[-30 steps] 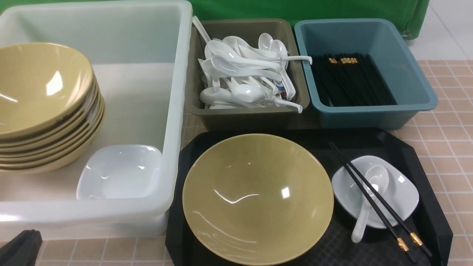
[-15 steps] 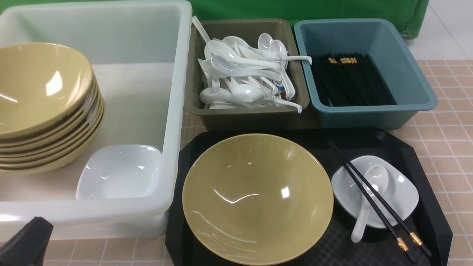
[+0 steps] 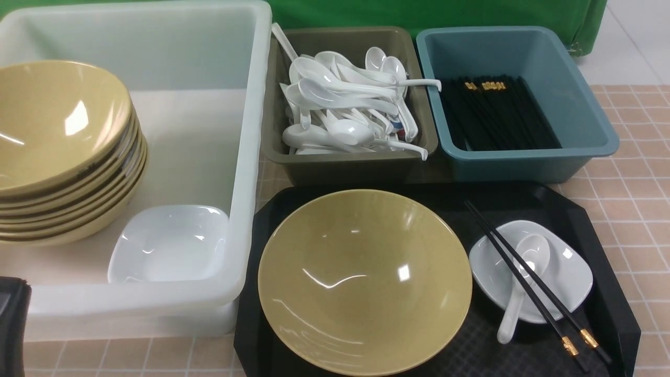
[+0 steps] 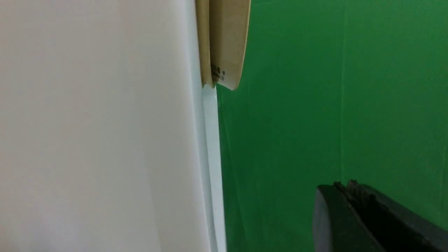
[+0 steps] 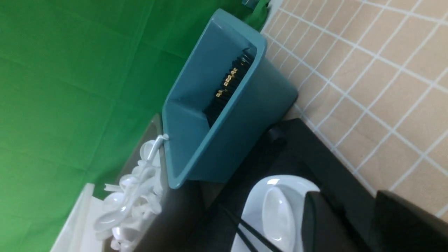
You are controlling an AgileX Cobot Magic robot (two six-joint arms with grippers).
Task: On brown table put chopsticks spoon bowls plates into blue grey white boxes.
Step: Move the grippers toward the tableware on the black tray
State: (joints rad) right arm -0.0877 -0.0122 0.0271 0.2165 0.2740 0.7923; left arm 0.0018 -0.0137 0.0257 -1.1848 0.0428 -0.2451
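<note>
Showing in the front view: a yellow bowl [image 3: 365,283] on the black tray [image 3: 487,340], a white plate [image 3: 573,272] beside it carrying a spoon [image 3: 533,255], chopsticks [image 3: 539,302] laid across both. Left wrist view: left gripper [image 4: 344,187] jaws pressed together, nothing between them, the white box [image 4: 105,140] wall near. Right wrist view: right gripper [image 5: 346,194] jaws spread, nothing between them; plate and spoon just beside one jaw, blue box [image 5: 238,133] well beyond.

A green cloth [image 3: 445,13] hangs as a backdrop along the far edge, creased in soft folds. Past its right end lies a pale tiled floor [image 3: 636,47]. The tabletop [image 3: 638,173] is small pinkish-tan tiles with pale grout, evenly lit.
</note>
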